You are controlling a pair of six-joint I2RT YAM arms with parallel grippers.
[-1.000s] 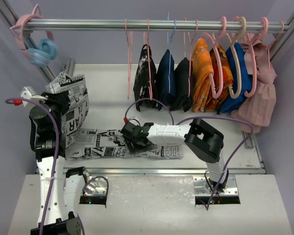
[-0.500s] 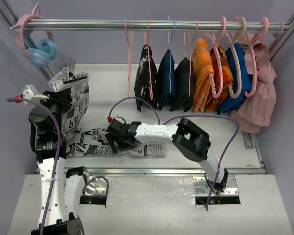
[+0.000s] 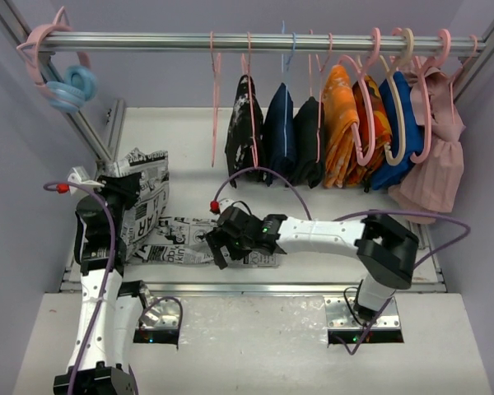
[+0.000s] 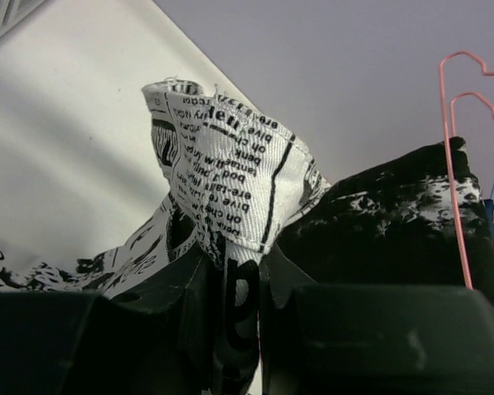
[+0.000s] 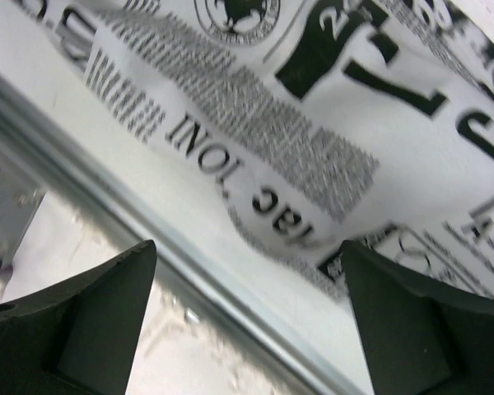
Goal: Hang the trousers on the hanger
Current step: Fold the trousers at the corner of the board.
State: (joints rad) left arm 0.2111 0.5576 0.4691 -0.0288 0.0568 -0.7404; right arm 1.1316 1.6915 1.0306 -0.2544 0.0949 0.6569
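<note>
Two grippers were at the trousers (image 3: 169, 247), a white cloth printed all over with black newspaper columns and large block letters. I found the garment on the table (image 3: 189, 140), forward of the rail (image 3: 230, 41) and under its left half. One end was raised and bunched, and the remainder lay flat in a long strip running towards the rail's middle.

The left gripper (image 3: 122, 191) was clenched on the raised end. The right gripper (image 3: 221, 245) was released, poised over the flat strip. The hanger (image 3: 216, 99), thin pale-pink wire, hung bare from the rail, just left of a black speckled garment (image 3: 243, 123).

Only the overhead view gave me this layout, but it did not resolve either grip. The left wrist view settled the first. It showed a hemmed fold of printed cloth pinched between the fingers (image 4: 189, 284) and standing up above them, with the speckled garment and pink wire behind. The right wrist view settled the second. Both fingers (image 5: 74, 321) stood wide apart with nothing between them, above the cloth's near edge and the metal strip (image 5: 173, 247) bordering the table. That view also showed me the fine column text, the large characters and a shallow wrinkle in the cloth.
</note>
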